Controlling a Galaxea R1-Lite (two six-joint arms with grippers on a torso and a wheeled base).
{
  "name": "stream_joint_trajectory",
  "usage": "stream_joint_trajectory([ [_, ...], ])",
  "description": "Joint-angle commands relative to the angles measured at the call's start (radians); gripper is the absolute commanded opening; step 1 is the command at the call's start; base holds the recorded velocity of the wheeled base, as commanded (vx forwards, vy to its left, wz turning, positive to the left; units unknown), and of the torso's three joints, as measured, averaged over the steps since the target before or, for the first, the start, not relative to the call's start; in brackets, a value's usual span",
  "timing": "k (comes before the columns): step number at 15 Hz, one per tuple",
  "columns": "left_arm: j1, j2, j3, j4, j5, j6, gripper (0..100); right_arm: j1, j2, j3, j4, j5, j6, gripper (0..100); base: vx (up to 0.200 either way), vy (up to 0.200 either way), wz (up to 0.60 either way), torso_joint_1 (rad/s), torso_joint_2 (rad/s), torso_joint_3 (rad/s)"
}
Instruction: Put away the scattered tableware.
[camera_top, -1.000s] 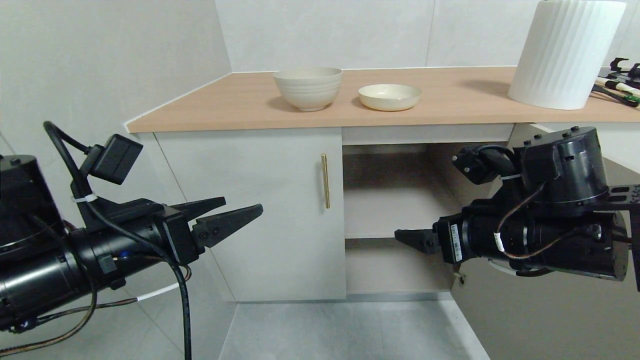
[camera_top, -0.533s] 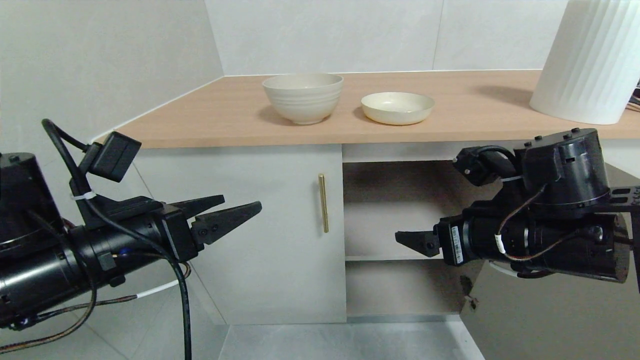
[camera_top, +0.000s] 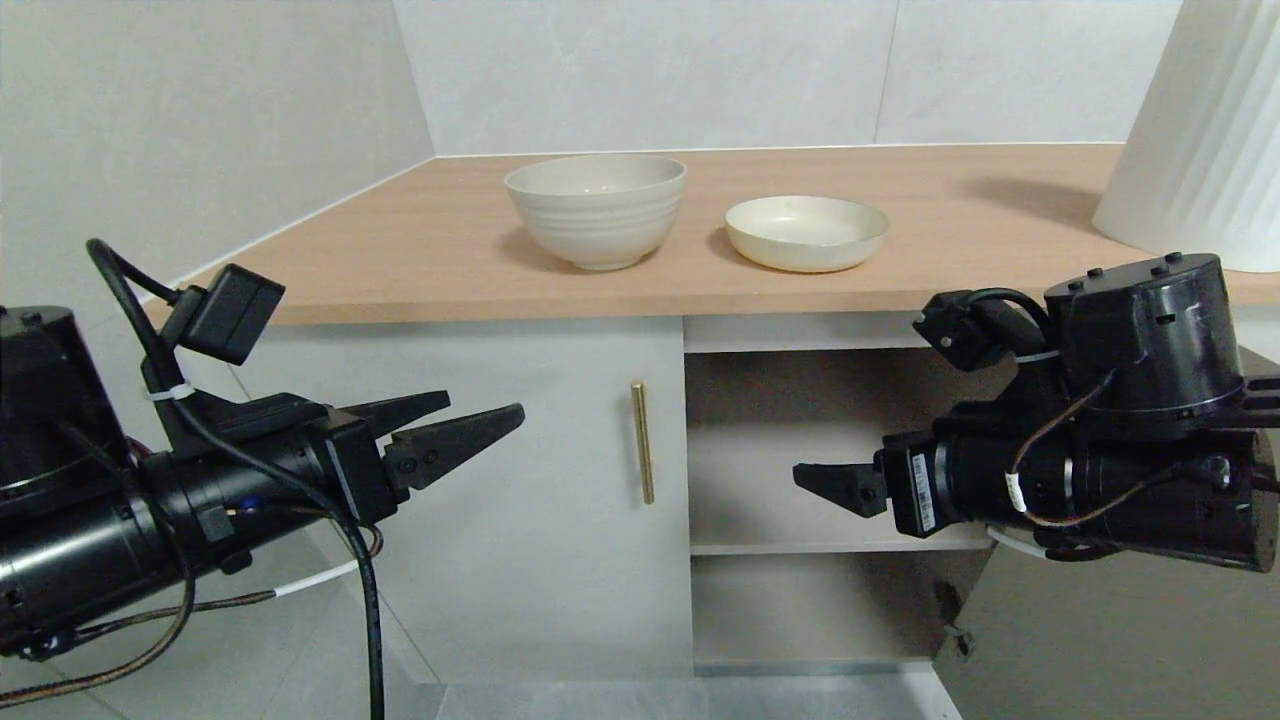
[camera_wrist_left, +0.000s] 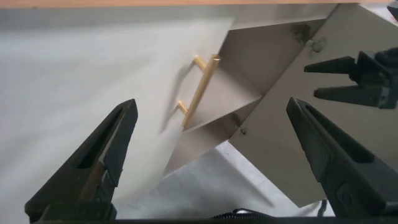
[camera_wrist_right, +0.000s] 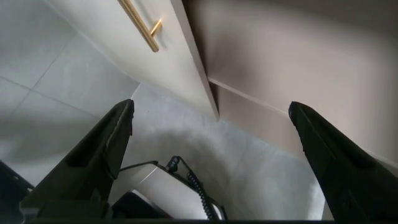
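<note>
Currently: ribbed bowl (camera_top: 596, 210) beside shallow dish (camera_top: 806, 232) on desk (camera_top: 420, 260); left end effector (camera_top: 480, 408) and right end effector (camera_wrist_left: 312, 80) spread, empty, lower down; best rise above the edge, then pinch a rim.

Black tubular left arm (camera_top: 90, 545) and right arm (camera_top: 1110, 490), tapered jaws, looping cables (camera_top: 368, 600), white ties (camera_top: 168, 394), perhaps a barcode label (camera_top: 922, 492).

We see a wooden bench (camera_top: 450, 250) carrying a ribbed bowl (camera_top: 596, 208), a shallow dish (camera_top: 806, 231) just beside it, and a tall white ribbed container (camera_top: 1200, 150), perhaps a bin, well apart.
</note>
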Motion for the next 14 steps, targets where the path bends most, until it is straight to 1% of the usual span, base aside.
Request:
stream_joint_trajectory([
  [1, 0.0, 0.004, -0.001, -0.002, 0.0, 0.0, 100, 0.0, -0.006, 0.0, -0.002, 0.0, 0.0, 100, 0.0, 0.0, 0.0, 0.0, 0.0, 0.0],
  [5, 0.0, 0.009, -0.001, 0.0, -0.002, 0.0, 100, 0.0, -0.003, 0.0, -0.002, 0.0, 0.0, 100, 0.0, 0.0, 0.0, 0.002, -0.01, -0.009],
  [9, 0.0, 0.027, -0.009, -0.008, -0.002, -0.002, 100, 0.0, -0.003, 0.0, -0.002, 0.0, 0.0, 100, 0.0, 0.0, 0.0, 0.066, -0.22, -0.244],
  [12, 0.0, 0.026, -0.015, -0.008, 0.0, -0.003, 100, 0.0, 0.0, 0.002, -0.002, 0.0, 0.0, 100, 0.0, 0.0, 0.0, 0.173, -0.53, -0.299],
  [14, 0.0, 0.021, -0.039, -0.002, 0.003, -0.025, 100, 0.0, 0.001, 0.003, -0.002, 0.0, 0.0, 100, 0.0, 0.0, 0.0, 0.173, -0.5, -0.295],
])
